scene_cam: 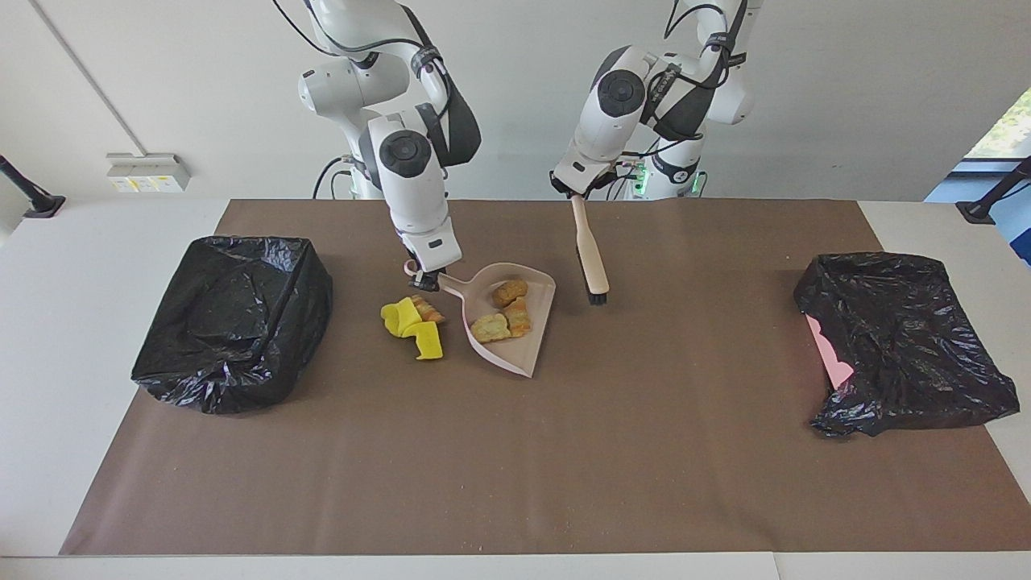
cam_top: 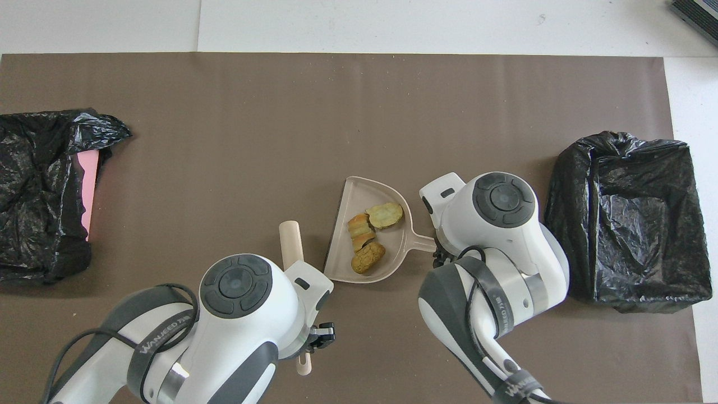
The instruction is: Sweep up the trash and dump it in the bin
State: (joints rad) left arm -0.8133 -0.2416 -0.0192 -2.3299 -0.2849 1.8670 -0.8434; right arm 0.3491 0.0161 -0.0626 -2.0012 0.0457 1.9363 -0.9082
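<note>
Three bread lumps (scene_cam: 503,310) in dustpan (scene_cam: 527,354), clamped by right gripper (scene_cam: 424,280); brush (scene_cam: 590,258) clamped in left gripper (scene_cam: 577,192). Left: yellow scraps (scene_cam: 412,326) on desk, dumping into bin (scene_cam: 233,322).

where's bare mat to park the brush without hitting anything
Bare mat runs from the brush to the bag with pink showing at the left arm's end, and all along the edge farthest from the robots. It is crowded between the dustpan and the yellow scraps by the other bag.

bright even light, soft shadows, sharp
</note>
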